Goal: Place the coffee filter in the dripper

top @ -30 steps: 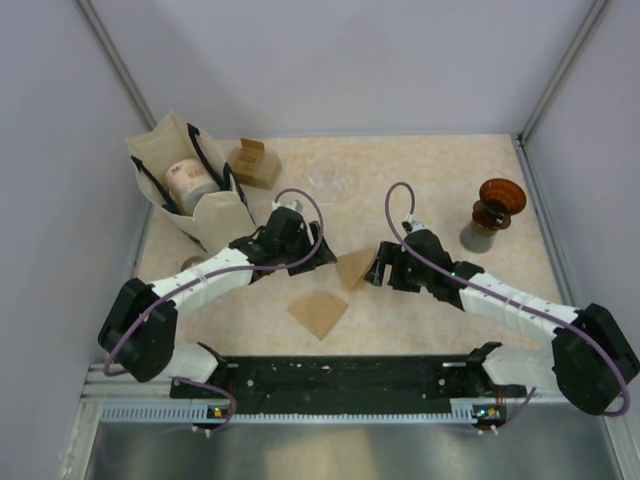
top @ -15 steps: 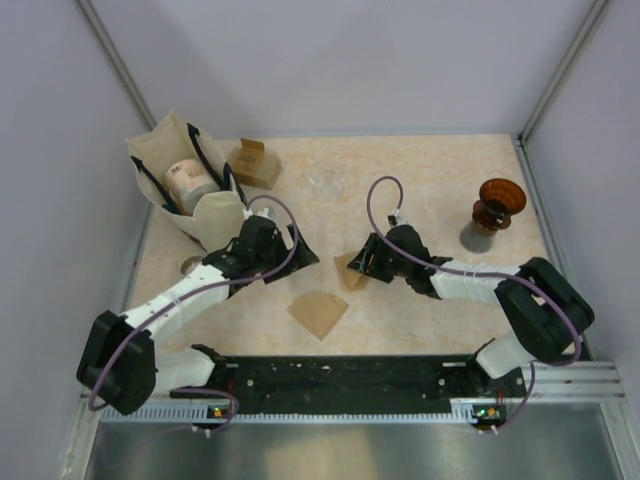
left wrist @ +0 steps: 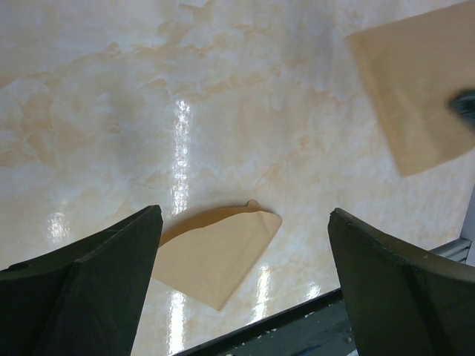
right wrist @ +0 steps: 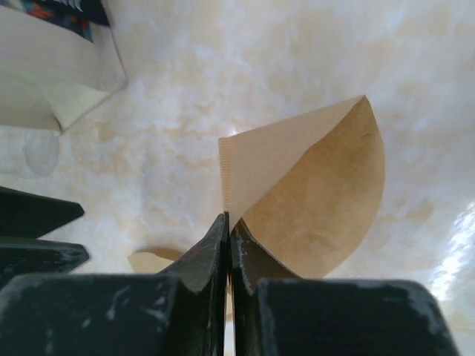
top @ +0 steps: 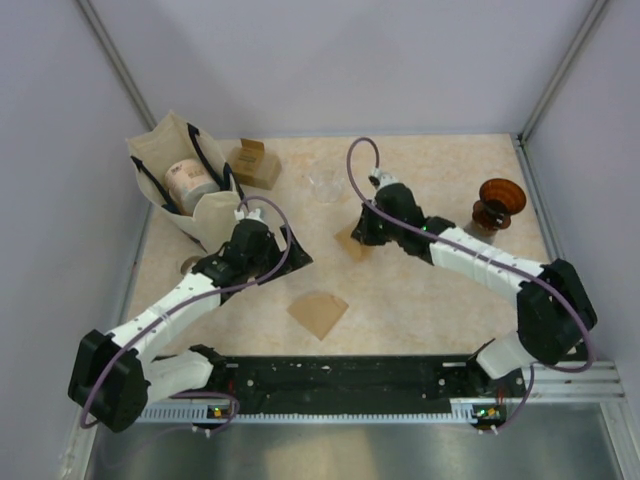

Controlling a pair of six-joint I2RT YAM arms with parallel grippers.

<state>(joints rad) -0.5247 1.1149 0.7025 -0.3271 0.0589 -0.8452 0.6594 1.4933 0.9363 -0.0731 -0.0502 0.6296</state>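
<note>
A brown paper coffee filter (top: 349, 246) stands partly opened near the table's middle, and my right gripper (top: 362, 236) is shut on its seamed edge. The right wrist view shows the closed fingertips (right wrist: 228, 219) pinching that filter (right wrist: 312, 200). To its left, my left gripper (top: 292, 257) is open and holds nothing. In the left wrist view the wide jaws (left wrist: 245, 215) frame a second flat filter (left wrist: 215, 256) lying on the table, also seen from above (top: 318, 313). The amber dripper (top: 500, 203) stands at the far right, apart from both grippers.
A cream tote bag (top: 185, 190) with a roll inside stands at the back left. A small cardboard box (top: 255, 163) sits beside it and a clear glass piece (top: 328, 185) lies behind the grippers. The black rail (top: 340, 375) runs along the near edge.
My right gripper has shut on the upright filter and shifted toward the back. My left gripper opened wider and drew back to the left, away from that filter.
</note>
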